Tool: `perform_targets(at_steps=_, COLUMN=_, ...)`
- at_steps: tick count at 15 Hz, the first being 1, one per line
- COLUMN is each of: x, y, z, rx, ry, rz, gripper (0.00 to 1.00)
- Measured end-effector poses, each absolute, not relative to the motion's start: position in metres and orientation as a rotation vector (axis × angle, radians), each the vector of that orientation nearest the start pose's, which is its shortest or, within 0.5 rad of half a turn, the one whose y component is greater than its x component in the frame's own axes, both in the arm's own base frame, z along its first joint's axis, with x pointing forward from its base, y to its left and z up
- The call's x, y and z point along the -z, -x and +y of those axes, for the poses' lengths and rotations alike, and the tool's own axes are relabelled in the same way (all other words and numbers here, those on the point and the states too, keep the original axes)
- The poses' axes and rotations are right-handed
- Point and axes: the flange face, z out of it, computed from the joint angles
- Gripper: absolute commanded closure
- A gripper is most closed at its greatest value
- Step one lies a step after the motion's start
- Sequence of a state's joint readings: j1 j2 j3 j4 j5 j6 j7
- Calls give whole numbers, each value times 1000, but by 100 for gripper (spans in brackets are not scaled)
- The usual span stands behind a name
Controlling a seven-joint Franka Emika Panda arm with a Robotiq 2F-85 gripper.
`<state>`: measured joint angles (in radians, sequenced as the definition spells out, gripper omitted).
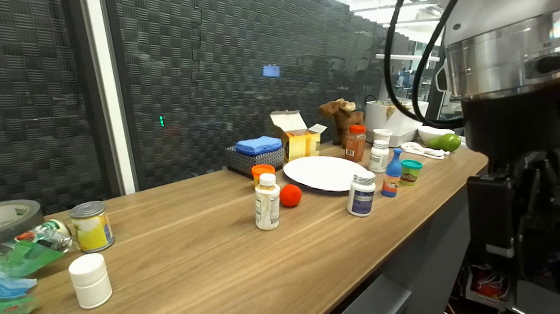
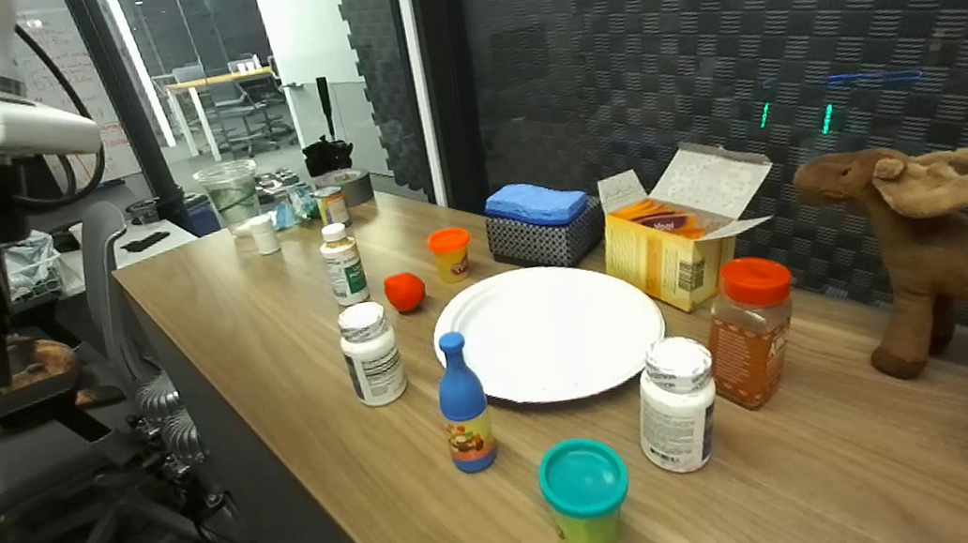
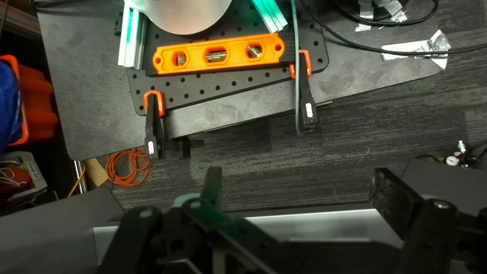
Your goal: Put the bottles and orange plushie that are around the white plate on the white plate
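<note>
Your gripper (image 3: 297,187), jaws apart on nothing, hangs beside the table (image 2: 262,312), and the task looks unstarted: bottles (image 2: 375,363) and plushie (image 2: 405,292) stand around the plate (image 2: 554,333), none on it, all left to place.

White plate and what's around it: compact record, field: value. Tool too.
white plate: on table, bare in both exterior views
orange plushie: on table, beside plate
green-label bottle: upright, beside plushie
navy-label bottle: upright, beside plate
blue bottle: upright, beside plate
white bottle: upright, beside red-lidded jar
orange-lidded tub: beside plate
teal-lidded Play-Doh tub: beside blue bottle
Yogi box: flaps open
plain white jar: upright, away from plate
tool: open, nothing held
</note>
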<state>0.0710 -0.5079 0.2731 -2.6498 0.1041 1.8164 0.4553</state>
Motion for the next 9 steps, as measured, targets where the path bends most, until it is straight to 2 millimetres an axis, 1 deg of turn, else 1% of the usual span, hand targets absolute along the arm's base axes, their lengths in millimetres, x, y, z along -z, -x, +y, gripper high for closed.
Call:
perform_targets(at_steps=2, x=-378, y=-321, z=114, rx=-459, ry=3277, rz=326, gripper=0)
perform_targets(at_steps=4, x=-389, y=-336, z=111, rx=-384, ry=3318, rz=321, gripper=0)
perform_targets(at_steps=6, x=-404, y=-357, z=107, rx=-296, ry=3328, rz=325, gripper=0)
perform_targets(at_steps=9, x=-426, y=-397, z=102, rx=-161, ry=3277, rz=365, gripper=0)
